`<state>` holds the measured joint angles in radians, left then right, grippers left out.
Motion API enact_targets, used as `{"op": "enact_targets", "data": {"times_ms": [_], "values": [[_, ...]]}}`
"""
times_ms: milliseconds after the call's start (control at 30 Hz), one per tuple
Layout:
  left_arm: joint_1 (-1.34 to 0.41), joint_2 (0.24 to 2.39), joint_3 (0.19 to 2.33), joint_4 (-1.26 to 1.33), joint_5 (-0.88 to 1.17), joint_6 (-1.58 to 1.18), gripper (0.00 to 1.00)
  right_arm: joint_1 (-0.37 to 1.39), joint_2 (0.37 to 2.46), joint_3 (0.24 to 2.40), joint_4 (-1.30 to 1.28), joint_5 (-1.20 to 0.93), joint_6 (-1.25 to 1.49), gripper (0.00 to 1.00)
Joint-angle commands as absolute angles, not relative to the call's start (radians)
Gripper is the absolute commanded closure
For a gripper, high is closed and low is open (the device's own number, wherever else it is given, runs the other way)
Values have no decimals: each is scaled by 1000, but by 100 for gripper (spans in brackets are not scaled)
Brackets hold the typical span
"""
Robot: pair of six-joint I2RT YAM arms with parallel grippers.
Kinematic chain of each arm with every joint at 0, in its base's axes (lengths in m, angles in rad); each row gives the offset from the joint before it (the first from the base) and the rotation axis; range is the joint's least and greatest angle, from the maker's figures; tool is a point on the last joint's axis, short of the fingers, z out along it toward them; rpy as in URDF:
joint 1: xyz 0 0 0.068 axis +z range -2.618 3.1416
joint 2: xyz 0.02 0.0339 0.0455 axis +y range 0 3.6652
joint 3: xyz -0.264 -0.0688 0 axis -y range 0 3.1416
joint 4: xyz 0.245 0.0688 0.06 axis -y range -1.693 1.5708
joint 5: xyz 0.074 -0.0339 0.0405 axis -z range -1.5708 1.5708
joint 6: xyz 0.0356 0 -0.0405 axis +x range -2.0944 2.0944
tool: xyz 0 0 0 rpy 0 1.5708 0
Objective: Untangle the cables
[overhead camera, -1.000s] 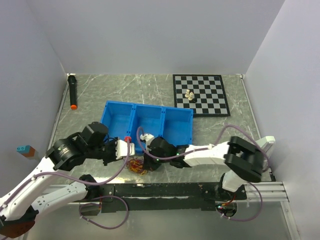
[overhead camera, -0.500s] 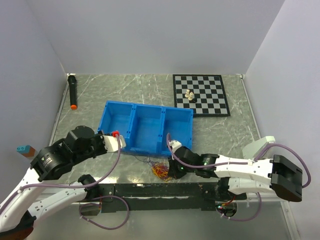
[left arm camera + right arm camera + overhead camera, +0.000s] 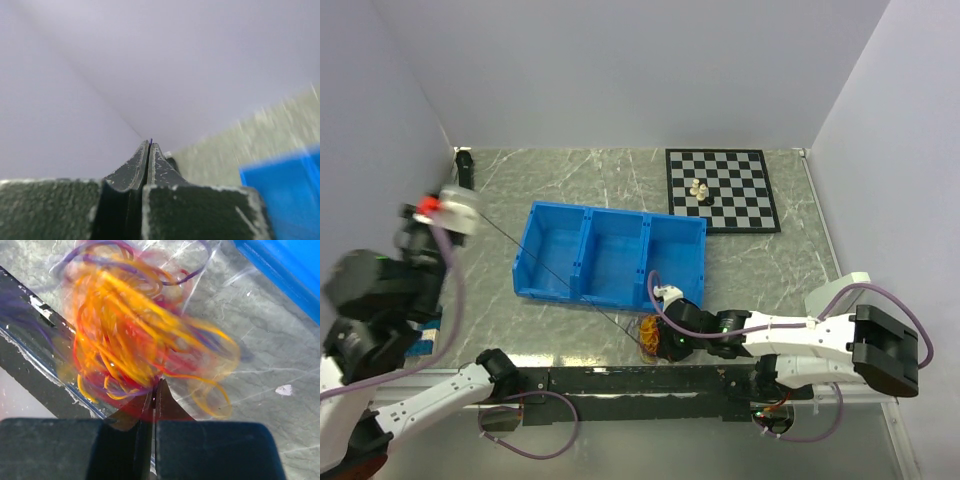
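1. the left gripper (image 3: 149, 148) is clenched: its two dark fingers are pressed flat together, and a hair-fine dark strand peeps out at the tips; behind it in the left wrist view are a pale wall, a strip of tabletop (image 3: 250, 135) at the right and a corner of the blue bin (image 3: 285, 200) at the lower right
2. in the top view this gripper sits raised and blurred at the far left of the frame; a black cable (image 3: 560, 277) runs taut from it, slanting down to the right across the bin's left compartment and on to the tangle
3. the right gripper (image 3: 154, 394) is clenched too, its fingertips nipped onto strands at the lower edge of the cables (image 3: 135, 335), a blurred bunch of yellow-orange, red and dark loops filling the upper left of the right wrist view
4. in the top view the tangle lies on the tabletop at lower centre, between the bin's near wall and the black rail (image 3: 620, 380), with the right gripper touching its right side
5. a chessboard (image 3: 740, 205) lies at the upper right with a few chess pieces (image 3: 700, 190) standing on it, well apart from the tangle
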<state>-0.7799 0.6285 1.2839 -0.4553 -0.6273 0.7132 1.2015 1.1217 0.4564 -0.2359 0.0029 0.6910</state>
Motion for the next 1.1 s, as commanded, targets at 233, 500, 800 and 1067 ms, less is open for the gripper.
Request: {"op": "enact_targets", "data": {"times_ms": [233,500,800,1067], "values": [[-761,908,1972,-185,-700,692,94,1216,1195,488,-330,34,704,100],[-762,925,1975,70,-633,843,94,1221,1212,497,-345,35,710,100],[-761,1198,2392,251,-552,979,94,1226,1236,512,-367,43,724,100],[-762,1189,2307,336,-480,973,94,1233,1217,509,-377,60,736,100]]}}
